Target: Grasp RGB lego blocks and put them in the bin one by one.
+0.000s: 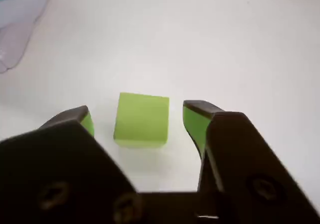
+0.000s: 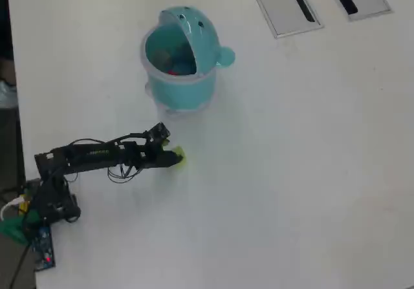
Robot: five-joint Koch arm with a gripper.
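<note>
The yellow-green block (image 1: 141, 120) lies on the white table between my open jaws, with a gap on each side. My gripper (image 1: 137, 116) is black with green pads (image 1: 192, 125). In the overhead view the gripper (image 2: 173, 158) sits over the yellow-green block (image 2: 179, 156), below the turquoise bin (image 2: 178, 85). The bin's domed lid with eye dots is flipped open. Something red (image 2: 172, 71) and something bluish lie inside it; I cannot tell them as blocks. The bin's edge shows at the wrist view's top left (image 1: 17, 13).
The arm's base (image 2: 48, 195) stands at the table's left edge with cables. Two grey slotted panels (image 2: 284, 4) are set into the table at the top right. The white table (image 2: 291, 172) stretches to the right of the gripper.
</note>
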